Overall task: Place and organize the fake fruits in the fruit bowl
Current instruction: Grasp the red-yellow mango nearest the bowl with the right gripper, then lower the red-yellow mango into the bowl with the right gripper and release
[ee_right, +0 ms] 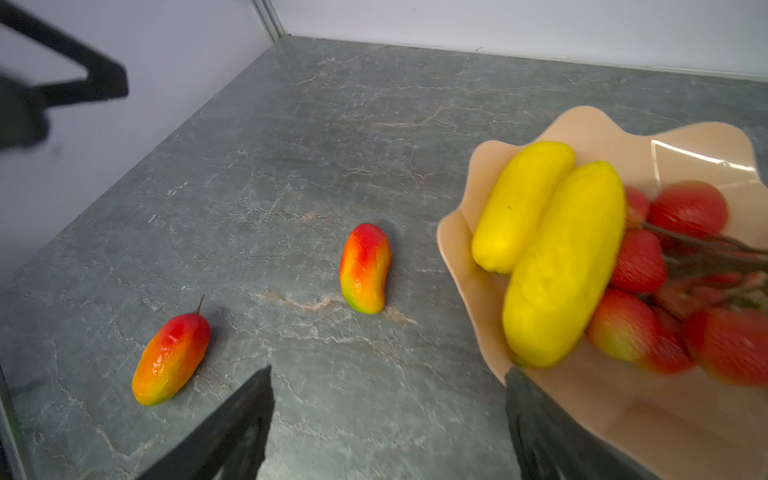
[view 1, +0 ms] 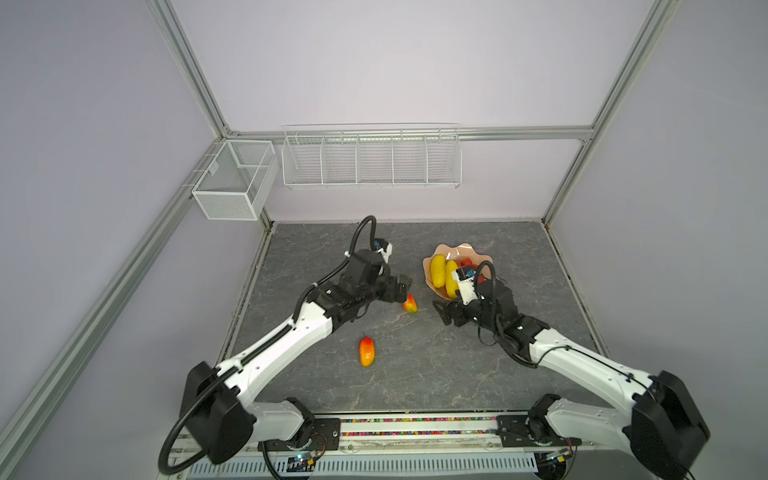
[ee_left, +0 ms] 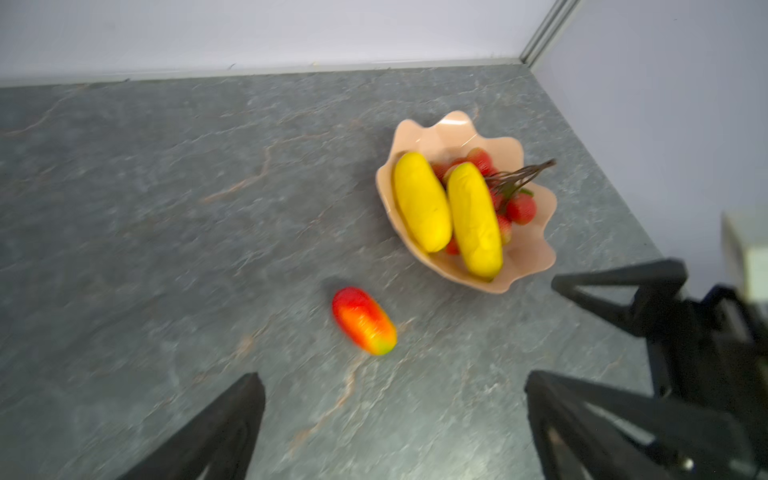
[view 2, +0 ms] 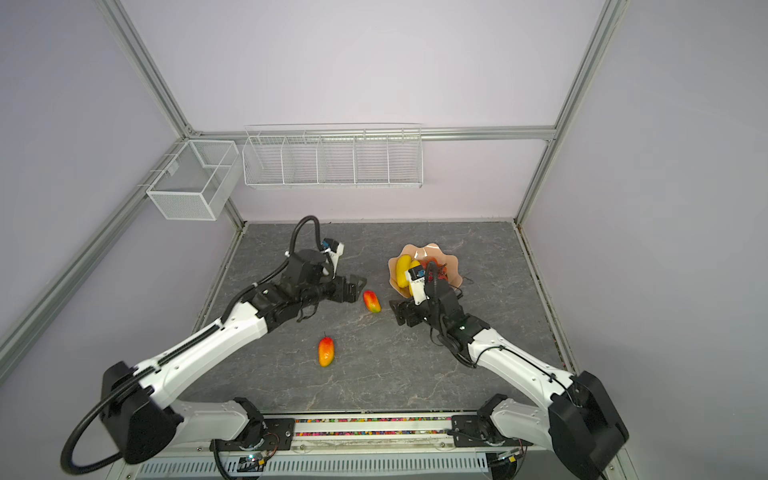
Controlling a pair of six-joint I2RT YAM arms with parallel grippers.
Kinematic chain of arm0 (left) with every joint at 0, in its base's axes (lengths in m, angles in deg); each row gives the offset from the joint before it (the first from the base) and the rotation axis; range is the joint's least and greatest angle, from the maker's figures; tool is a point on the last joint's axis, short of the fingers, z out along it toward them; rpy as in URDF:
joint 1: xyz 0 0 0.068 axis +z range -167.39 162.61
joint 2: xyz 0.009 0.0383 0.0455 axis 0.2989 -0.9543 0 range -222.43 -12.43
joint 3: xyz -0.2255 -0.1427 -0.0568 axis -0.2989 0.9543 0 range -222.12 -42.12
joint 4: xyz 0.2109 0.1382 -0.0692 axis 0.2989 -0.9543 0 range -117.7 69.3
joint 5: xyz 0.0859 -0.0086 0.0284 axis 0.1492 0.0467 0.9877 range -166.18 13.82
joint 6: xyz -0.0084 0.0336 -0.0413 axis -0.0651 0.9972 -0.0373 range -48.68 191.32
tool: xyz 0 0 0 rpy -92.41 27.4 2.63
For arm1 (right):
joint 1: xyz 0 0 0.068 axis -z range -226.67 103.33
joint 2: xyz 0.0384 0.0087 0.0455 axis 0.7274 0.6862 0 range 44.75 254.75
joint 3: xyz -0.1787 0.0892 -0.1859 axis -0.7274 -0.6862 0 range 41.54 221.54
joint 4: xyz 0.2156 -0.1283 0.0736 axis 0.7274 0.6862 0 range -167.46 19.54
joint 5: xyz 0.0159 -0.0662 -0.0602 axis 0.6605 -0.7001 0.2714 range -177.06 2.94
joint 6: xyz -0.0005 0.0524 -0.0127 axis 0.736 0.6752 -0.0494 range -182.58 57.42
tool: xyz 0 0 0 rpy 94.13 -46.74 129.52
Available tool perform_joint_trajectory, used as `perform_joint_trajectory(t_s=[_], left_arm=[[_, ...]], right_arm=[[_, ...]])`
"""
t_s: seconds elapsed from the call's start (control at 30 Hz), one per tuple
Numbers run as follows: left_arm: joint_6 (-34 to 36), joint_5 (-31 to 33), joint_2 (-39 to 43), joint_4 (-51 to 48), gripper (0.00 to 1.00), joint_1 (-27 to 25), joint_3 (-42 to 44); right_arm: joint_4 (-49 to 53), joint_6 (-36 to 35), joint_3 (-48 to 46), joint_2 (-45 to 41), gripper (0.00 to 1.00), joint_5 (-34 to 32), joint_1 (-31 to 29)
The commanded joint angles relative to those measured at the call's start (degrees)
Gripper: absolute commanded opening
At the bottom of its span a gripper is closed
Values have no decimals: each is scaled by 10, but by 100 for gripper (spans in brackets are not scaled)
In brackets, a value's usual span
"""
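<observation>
The grey marbled tabletop [view 1: 415, 374] carries the fruit bowl [view 1: 451, 250] at one o'clock (yellow fruits [view 1: 437, 270] and red berries [ee_left: 521, 208] inside). One mango [view 1: 410, 303] lies at its eight o'clock, the second mango [view 1: 366, 351] farther out. The left gripper [ee_left: 395, 380] and right gripper [ee_right: 388, 372] gape empty.

Twin white-and-black arms at lower left and lower right in both top views.
The left arm [view 1: 291, 336] and right arm [view 1: 582, 361] wear white screw-dotted shells, black joint housings and looping black cables; the left gripper [ee_left: 395, 378] has black, open-framed triangular fingers.
</observation>
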Motion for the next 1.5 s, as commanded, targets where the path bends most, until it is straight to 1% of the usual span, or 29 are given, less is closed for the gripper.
perform_joint_trajectory(t_s=[0.0, 0.03, 0.07, 0.13, 0.2, 0.27, 0.33, 0.43, 0.53, 0.67, 0.77, 0.9, 1.0, 1.07, 1.23, 1.37, 1.47], left_arm=[[24, -4, 91, -57, 99, 18, 63], [24, -9, 118, -62, 99, 27, 78], [20, -11, 145, -67, 99, 34, 91], [9, -12, 181, -73, 99, 35, 101], [-1, -30, 195, -109, 99, 36, 82], [-1, -38, 206, -151, 99, 36, 64], [10, -41, 225, -171, 99, 36, 66], [16, -32, 257, -162, 99, 37, 92], [15, -45, 266, -162, 99, 37, 87], [9, -51, 267, -147, 99, 37, 93], [10, -51, 262, -152, 99, 37, 91], [10, -43, 267, -157, 99, 37, 92], [10, -37, 284, -158, 99, 37, 93], [10, -34, 285, -159, 99, 37, 93], [7, -31, 281, -157, 99, 38, 95], [7, -27, 273, -156, 99, 38, 95], [8, -31, 273, -153, 99, 38, 95]], right_arm=[[29, -21, 59, 97, 88, -38, -39], [38, -20, 79, 129, 89, -42, -46], [49, -16, 118, 162, 90, -48, -54], [71, -14, 166, 220, 94, -66, -64], [102, -7, 215, 271, 98, -100, -74], [112, 6, 246, 302, 100, -127, -78], [115, 24, 264, 327, 97, -142, -78], [136, 26, 296, 362, 92, -142, -79], [160, 25, 317, 384, 87, -148, -84], [170, 24, 331, 404, 84, -147, -90], [187, 24, 345, 421, 79, -153, -92], [188, 25, 346, 433, 74, -158, -92], [187, 22, 348, 438, 59, -149, -93], [181, 24, 344, 433, 53, -144, -93], [160, 15, 319, 379, 51, -111, -93], [169, 9, 298, 311, 50, -108, -93], [191, 6, 280, 258, 50, -117, -87]])
